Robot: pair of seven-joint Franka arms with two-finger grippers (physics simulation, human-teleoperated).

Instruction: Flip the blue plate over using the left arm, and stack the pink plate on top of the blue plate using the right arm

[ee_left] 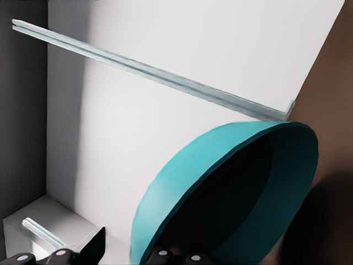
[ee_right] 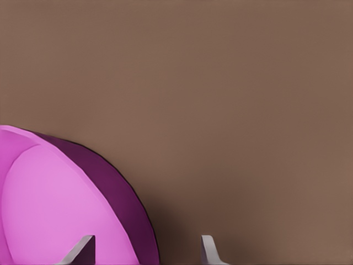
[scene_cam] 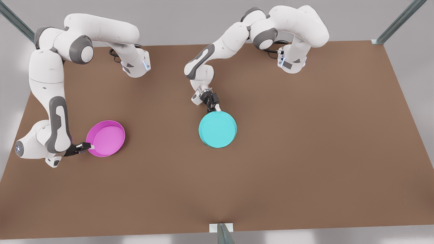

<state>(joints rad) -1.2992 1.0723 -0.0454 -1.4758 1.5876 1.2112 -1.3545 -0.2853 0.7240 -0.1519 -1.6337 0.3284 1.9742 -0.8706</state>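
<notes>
Nearest in the front view, my right gripper [scene_cam: 89, 146] straddles the 9 o'clock rim of the round, shallow magenta pink plate [scene_cam: 105, 138], which rests rim-up on the brown table [scene_cam: 305, 135]; my left gripper [scene_cam: 215, 108] pinches the 12 o'clock rim of the round turquoise blue plate [scene_cam: 217, 129], underside showing.

Left wrist view: the blue plate [ee_left: 231, 193] hangs tilted.

Right wrist view: my fingertips [ee_right: 83, 251] stand apart across the pink plate's [ee_right: 60, 210] rim.

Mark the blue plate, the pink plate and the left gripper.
blue plate [scene_cam: 217, 129]: front view, middle of its flat turquoise face.
pink plate [scene_cam: 107, 139]: front view, lighter pink inside floor.
left gripper [scene_cam: 215, 107]: front view, between the fingertips at the blue plate's rim.
</notes>
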